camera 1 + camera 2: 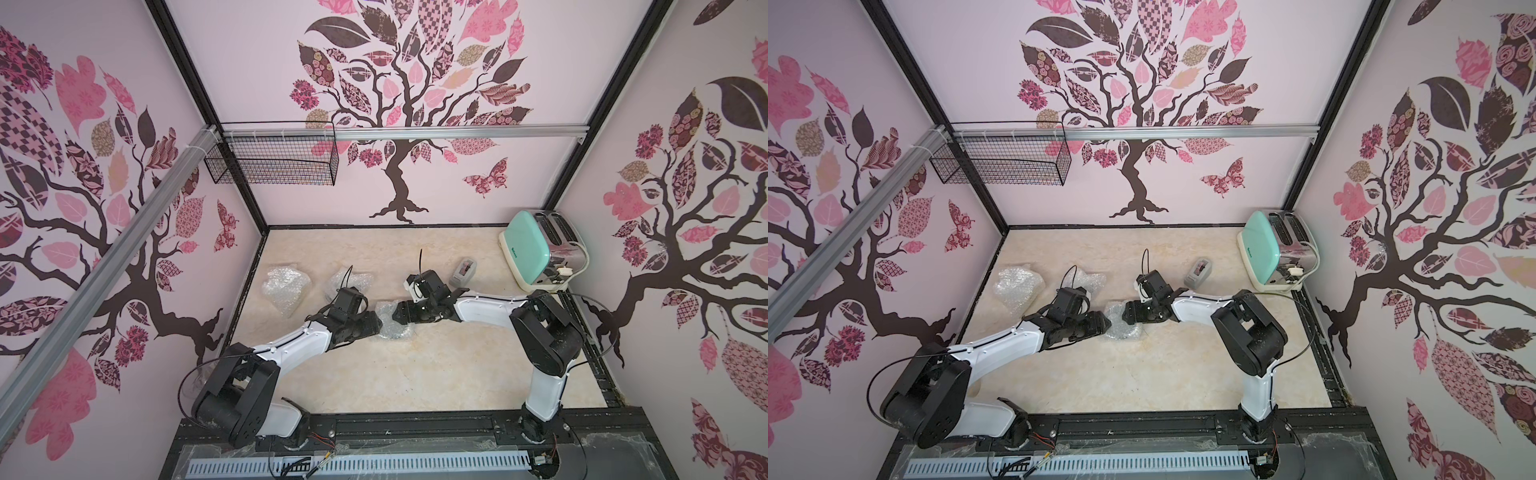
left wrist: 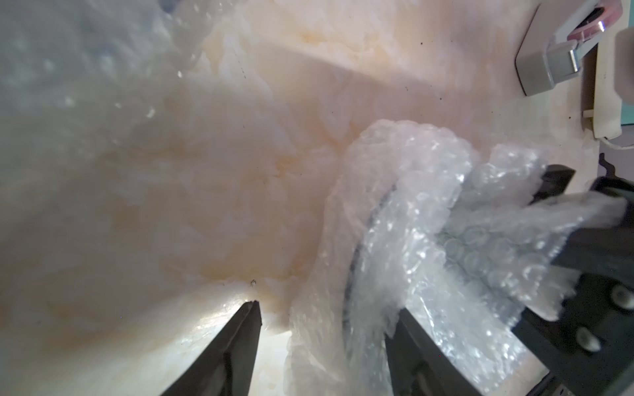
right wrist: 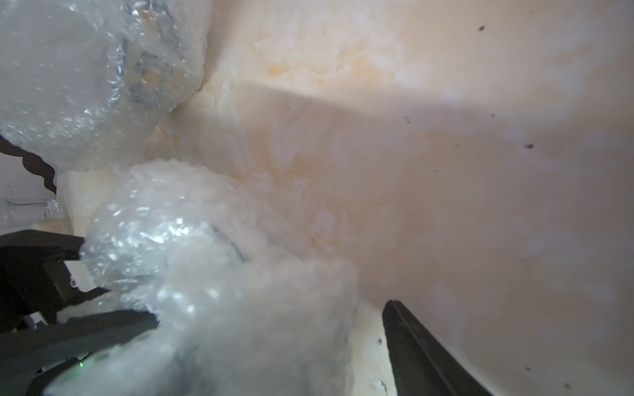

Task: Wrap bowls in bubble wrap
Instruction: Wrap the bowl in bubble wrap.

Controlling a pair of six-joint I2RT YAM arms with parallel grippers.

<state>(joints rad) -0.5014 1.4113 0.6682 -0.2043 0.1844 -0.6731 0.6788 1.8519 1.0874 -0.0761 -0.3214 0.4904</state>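
Mid-bench (image 1: 457, 374): bowl (image 2: 370, 260) inside wrap (image 1: 394, 329), squarely between the two sets of jaws, dark rim visible through the plastic. Left jaws part open and closing, with one finger (image 2: 417, 360) against the wrap and the other (image 2: 240, 346) over bare bench. Right jaws apart too, around a bunched flap, with one finger (image 3: 422, 346) just clear of it. Farther left, first bundle (image 1: 286, 286), second bundle (image 1: 348, 279). On toaster (image 1: 528, 249), green lettering too small to read.
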